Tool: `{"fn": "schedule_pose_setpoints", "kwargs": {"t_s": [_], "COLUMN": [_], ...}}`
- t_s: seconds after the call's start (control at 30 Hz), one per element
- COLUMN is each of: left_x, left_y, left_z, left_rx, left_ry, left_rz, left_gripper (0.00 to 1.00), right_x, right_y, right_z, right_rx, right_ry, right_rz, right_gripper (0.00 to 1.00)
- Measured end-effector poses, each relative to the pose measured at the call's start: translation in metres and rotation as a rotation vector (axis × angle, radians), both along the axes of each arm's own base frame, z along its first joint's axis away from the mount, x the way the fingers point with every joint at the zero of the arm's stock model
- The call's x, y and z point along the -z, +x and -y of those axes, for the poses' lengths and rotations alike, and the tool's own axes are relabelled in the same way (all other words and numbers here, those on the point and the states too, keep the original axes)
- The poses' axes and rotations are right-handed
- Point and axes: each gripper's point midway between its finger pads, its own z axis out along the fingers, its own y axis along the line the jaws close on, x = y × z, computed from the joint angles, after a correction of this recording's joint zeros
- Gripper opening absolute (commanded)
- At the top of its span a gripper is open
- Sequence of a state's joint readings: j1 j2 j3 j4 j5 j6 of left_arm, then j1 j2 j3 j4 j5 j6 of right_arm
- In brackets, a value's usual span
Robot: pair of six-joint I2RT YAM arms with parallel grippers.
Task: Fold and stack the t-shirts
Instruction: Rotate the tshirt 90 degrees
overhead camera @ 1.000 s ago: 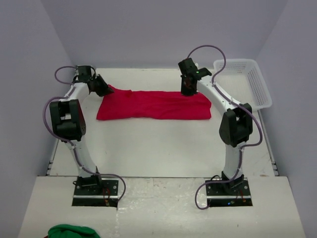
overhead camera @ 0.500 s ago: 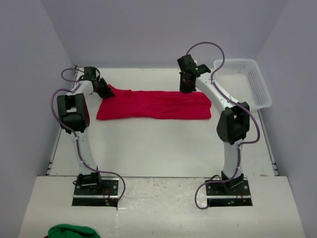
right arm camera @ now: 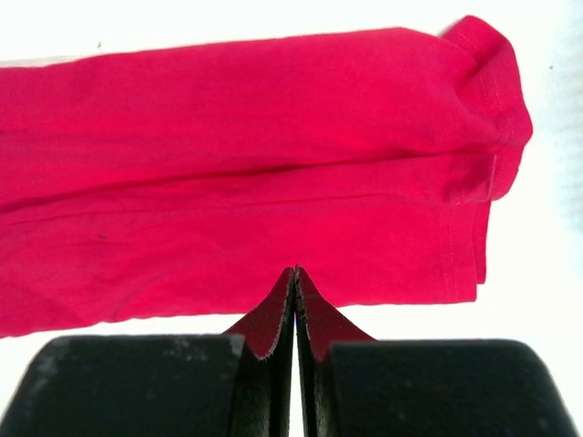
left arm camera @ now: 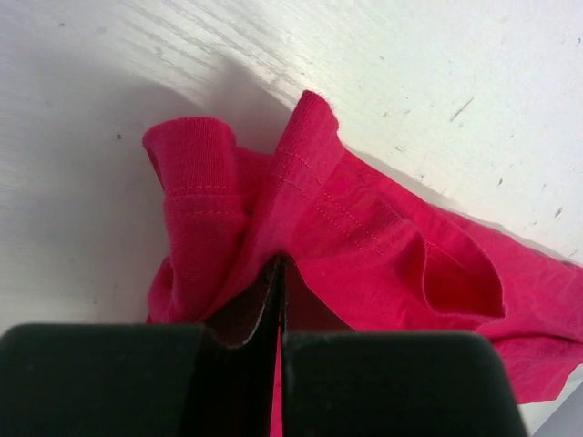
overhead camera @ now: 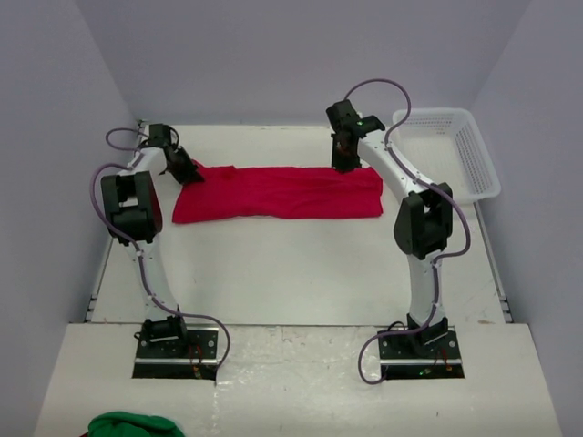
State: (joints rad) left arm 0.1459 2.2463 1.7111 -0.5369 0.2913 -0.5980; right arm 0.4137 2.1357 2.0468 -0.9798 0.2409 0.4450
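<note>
One red t-shirt (overhead camera: 273, 193) lies on the white table as a long band running left to right, folded lengthwise. My left gripper (overhead camera: 187, 170) is at its far left corner, jaws shut on bunched red cloth. In the left wrist view the cloth (left arm camera: 364, 237) rises in folds from the gripper's tips (left arm camera: 281, 264). My right gripper (overhead camera: 343, 166) is at the band's far edge, right of the middle, shut and empty above the shirt. In the right wrist view the shirt (right arm camera: 255, 182) spreads flat beyond the gripper's tips (right arm camera: 294, 273), a sleeve hem at the right.
A white mesh basket (overhead camera: 455, 150) stands at the back right of the table, right of the right arm. A green cloth (overhead camera: 127, 424) lies at the near left, in front of the arm bases. Grey walls close in the table at the back and sides.
The left gripper has moved a little left, still shut on the cloth, and the shirt has slid left with it. The left arm's elbow has swung in toward the wall.
</note>
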Motion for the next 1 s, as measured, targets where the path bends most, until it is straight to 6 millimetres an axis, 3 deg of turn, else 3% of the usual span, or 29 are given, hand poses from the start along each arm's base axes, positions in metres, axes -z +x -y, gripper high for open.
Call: {"fn": "schedule_pose_setpoints", "kwargs": {"t_s": [0.3,0.73,0.9,1.0], "left_x": [0.0,-0.001,-0.006,-0.023], "left_y": [-0.002,-0.003,-0.003,-0.002], "left_z": [-0.021,-0.032,-0.03,-0.027], "left_rx": [-0.027,-0.051,-0.034,-0.019], "left_ry": [0.012,0.037,0.02,0.013], "left_rz": [-0.005,-0.016,-0.003,0.035], "left_gripper": [0.0,0.0,0.0,0.0], "right_x": [0.029,0.03,0.052,0.071], "right_y": [-0.002,0.006,0.01,0.011], "right_z": [0.002,0.011,0.02,0.025], "right_rx": [0.002,0.025,0.045,0.055], "right_ry": [-0.029,-0.007,-0.018,-0.025], "right_rz": [-0.072,-0.08,-0.124,-0.162], "right_gripper": [0.0,0.0,0.0,0.0]}}
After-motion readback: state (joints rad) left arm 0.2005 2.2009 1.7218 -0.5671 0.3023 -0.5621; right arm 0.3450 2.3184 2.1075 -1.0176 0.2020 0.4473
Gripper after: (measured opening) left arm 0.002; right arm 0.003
